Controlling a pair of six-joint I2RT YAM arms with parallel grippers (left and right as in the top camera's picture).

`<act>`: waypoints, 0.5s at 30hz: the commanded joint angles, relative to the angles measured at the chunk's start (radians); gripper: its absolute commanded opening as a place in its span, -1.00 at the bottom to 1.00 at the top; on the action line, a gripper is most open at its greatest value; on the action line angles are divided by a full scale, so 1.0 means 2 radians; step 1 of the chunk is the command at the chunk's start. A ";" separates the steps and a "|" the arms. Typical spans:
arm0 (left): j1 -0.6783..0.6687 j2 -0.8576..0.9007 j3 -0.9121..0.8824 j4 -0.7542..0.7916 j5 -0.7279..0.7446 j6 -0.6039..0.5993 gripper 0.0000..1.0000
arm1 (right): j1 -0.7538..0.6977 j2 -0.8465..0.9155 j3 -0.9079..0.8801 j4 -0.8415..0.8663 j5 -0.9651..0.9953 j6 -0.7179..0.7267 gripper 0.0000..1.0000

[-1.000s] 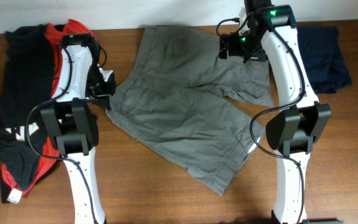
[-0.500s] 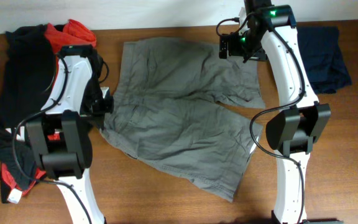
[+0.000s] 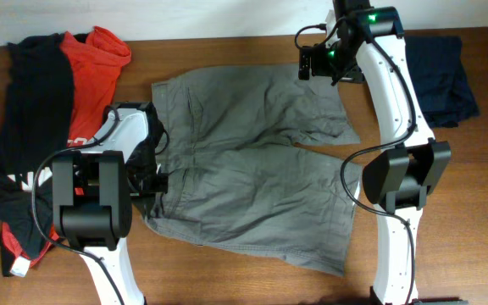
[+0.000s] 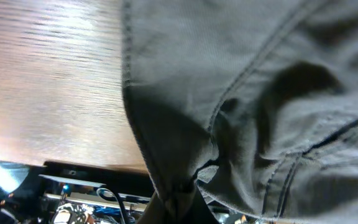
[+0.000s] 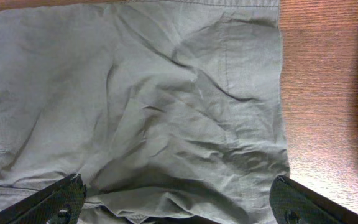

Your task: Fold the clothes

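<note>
I see the grey-olive shorts spread across the wooden table. My left gripper pinches their left edge tight. My right gripper hangs wide open above the far leg.

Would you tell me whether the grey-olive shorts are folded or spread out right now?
Spread out: the shorts lie open on the table, both legs showing, left gripper pinching one edge.

The grey-olive shorts lie spread and wrinkled at the middle of the table. Their waistband is left, legs point right.
</note>
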 commanded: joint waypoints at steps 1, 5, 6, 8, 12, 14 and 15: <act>0.000 -0.022 -0.004 0.010 -0.049 -0.040 -0.99 | 0.000 0.001 0.003 0.000 -0.002 -0.005 0.98; 0.003 -0.042 -0.003 0.025 -0.060 -0.040 -0.84 | 0.000 0.001 0.003 -0.004 -0.003 -0.005 0.98; 0.003 -0.051 -0.003 0.029 -0.064 -0.040 -0.58 | 0.000 0.000 0.003 -0.008 -0.005 -0.004 0.95; 0.004 -0.064 -0.003 0.032 -0.075 -0.040 -0.24 | 0.000 -0.005 0.004 -0.010 -0.013 -0.003 0.96; 0.004 -0.090 0.002 0.038 -0.084 -0.040 0.14 | 0.000 -0.028 0.013 -0.011 -0.013 -0.003 0.98; 0.004 -0.100 0.009 0.040 -0.084 -0.040 0.22 | 0.000 -0.043 0.017 -0.016 -0.014 -0.003 0.97; 0.004 -0.104 0.014 0.041 -0.084 -0.039 0.24 | 0.000 -0.054 0.020 -0.021 -0.014 -0.003 0.97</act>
